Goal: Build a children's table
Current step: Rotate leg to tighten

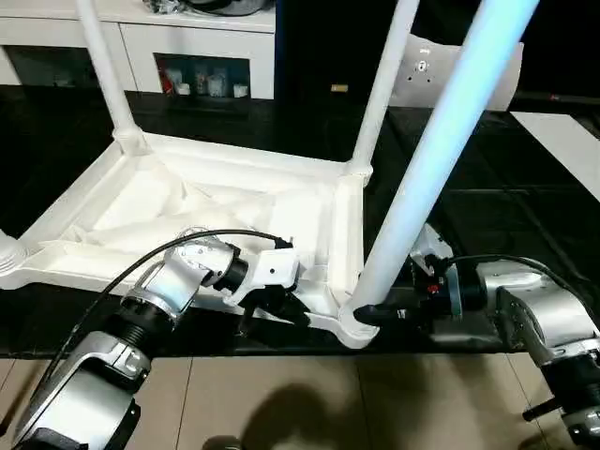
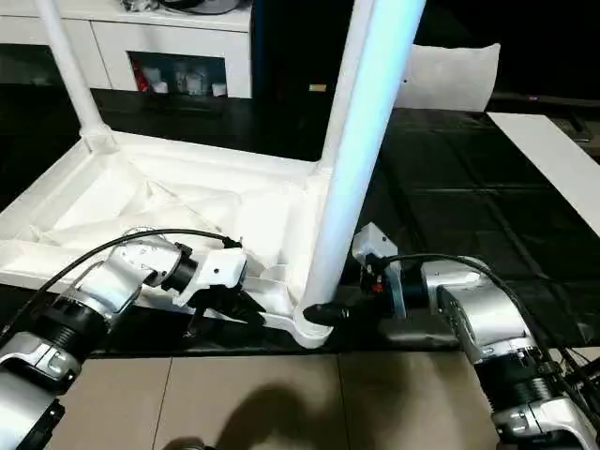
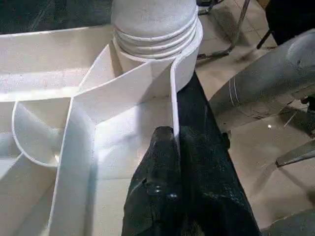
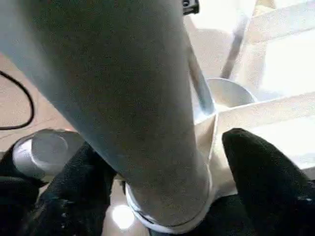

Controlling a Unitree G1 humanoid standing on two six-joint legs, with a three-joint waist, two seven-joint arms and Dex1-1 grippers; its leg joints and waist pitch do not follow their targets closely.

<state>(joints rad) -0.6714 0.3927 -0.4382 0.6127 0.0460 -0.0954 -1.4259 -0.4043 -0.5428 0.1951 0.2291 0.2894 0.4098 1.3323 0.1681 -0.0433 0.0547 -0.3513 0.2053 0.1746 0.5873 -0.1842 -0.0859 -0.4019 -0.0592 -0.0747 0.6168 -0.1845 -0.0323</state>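
The white table top (image 1: 187, 202) lies upside down on a dark mat, ribbed side up. Three white legs stand up from its corners: far left (image 1: 103, 66), far right (image 1: 384, 84) and near right (image 1: 431, 159). My left gripper (image 1: 281, 305) is shut on the thin rim wall of the top, just beside the near right corner socket (image 3: 157, 44). My right gripper (image 1: 370, 314) sits at the base of the near right leg (image 4: 123, 88). Its fingers (image 4: 266, 182) stand on either side of the leg, one of them slightly apart from it.
A white cabinet with glass doors (image 1: 202, 66) stands at the back. A pale cushion (image 1: 450, 70) leans behind the legs. The dark mat (image 1: 487, 206) stretches to the right, up to a white sheet (image 1: 567, 141). Pale floor tiles (image 1: 328, 403) run along the near edge.
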